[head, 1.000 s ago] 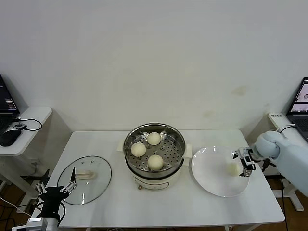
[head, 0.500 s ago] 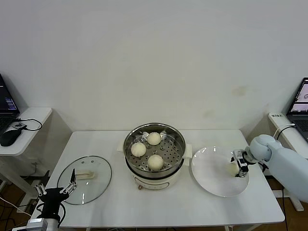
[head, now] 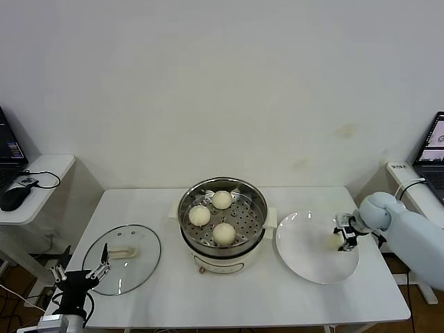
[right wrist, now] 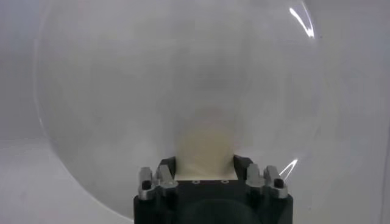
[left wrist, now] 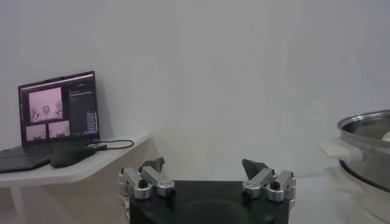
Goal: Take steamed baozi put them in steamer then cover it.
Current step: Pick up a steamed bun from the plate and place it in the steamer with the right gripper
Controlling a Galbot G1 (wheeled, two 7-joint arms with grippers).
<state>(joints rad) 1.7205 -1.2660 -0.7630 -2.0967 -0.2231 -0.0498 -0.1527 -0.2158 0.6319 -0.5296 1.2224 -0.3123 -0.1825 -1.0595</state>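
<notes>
Right gripper [head: 344, 232] shifted, clamping cream-white baozi [right wrist: 204, 143].

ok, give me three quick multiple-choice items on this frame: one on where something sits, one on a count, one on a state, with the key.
1. Where is the glass lid?
A. on the steamer
B. flat on the table, on the robot's left of the steamer
C. on the plate

2. How many baozi lie in the steamer?
A. two
B. three
C. four

3. What is the right tool doing?
A. closed on the baozi on the plate
B. hanging open over the steamer
C. holding the lid

Key: 1 B, the lid lies beside the steamer near the idle left tool. 2 B, three buns sit on the perforated tray. 3 A, its fingers flank the last baozi over the white plate.
</notes>
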